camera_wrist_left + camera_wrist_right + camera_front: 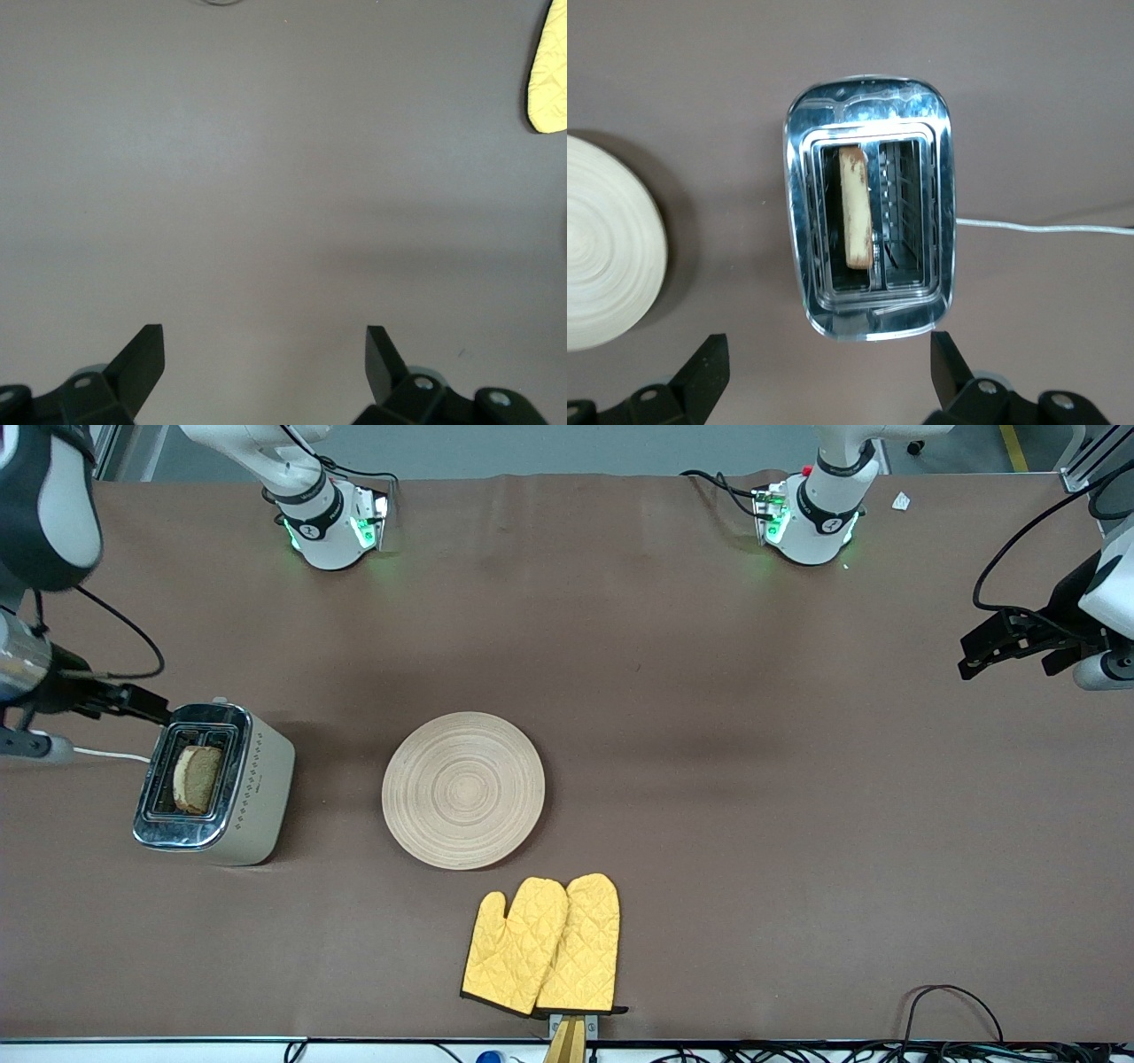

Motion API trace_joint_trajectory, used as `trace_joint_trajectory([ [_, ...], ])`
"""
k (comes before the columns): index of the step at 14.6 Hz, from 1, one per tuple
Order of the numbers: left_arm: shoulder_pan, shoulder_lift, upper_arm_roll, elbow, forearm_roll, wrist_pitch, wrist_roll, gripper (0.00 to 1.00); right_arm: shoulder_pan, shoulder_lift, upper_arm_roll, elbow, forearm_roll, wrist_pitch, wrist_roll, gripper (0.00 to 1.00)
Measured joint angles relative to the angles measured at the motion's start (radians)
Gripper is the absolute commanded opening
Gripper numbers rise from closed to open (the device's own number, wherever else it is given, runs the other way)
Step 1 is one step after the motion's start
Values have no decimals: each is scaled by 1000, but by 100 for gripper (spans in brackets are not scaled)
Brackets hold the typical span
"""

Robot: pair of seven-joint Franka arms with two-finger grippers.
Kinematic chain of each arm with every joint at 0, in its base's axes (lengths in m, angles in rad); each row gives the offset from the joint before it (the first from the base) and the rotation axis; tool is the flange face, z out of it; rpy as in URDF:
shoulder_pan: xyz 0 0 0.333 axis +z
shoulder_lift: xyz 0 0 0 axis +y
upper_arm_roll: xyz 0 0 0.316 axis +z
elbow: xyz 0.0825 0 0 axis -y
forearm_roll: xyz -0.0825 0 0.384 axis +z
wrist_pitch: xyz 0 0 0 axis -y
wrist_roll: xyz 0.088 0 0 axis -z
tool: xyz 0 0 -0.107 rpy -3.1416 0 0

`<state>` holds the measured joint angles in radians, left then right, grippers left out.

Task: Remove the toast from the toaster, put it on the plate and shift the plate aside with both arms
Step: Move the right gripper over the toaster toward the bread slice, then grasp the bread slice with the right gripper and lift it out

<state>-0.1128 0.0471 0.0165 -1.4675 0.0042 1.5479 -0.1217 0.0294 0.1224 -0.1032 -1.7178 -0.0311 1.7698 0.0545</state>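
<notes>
The toast (197, 779) stands upright in one slot of a chrome and beige toaster (252, 797) at the right arm's end of the table. In the right wrist view the toast (857, 208) sits in the toaster (868, 106). My right gripper (146, 704) is open and empty, up in the air beside the toaster; its fingers (828, 350) are spread wide. The round light-wood plate (463, 789) lies bare at the table's middle; its edge shows in the right wrist view (602, 257). My left gripper (974, 657) is open and empty (264, 341) over bare table at the left arm's end.
Two yellow quilted oven mitts (545, 946) lie nearer to the front camera than the plate; one tip shows in the left wrist view (549, 80). The toaster's white cable (111, 755) runs off toward the right arm's end. Brown cloth (753, 824) covers the table.
</notes>
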Motion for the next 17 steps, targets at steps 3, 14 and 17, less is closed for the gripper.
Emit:
trace_joint_trajectory([
  [3, 0, 0, 0, 0, 0, 0, 0, 100, -23, 59, 0, -14, 0, 69, -1, 100],
  [14, 0, 0, 0, 0, 0, 0, 0, 100, -29, 184, 0, -19, 0, 116, -3, 34],
  [17, 0, 0, 0, 0, 0, 0, 0, 100, -34, 191, 0, -20, 0, 116, -3, 3],
])
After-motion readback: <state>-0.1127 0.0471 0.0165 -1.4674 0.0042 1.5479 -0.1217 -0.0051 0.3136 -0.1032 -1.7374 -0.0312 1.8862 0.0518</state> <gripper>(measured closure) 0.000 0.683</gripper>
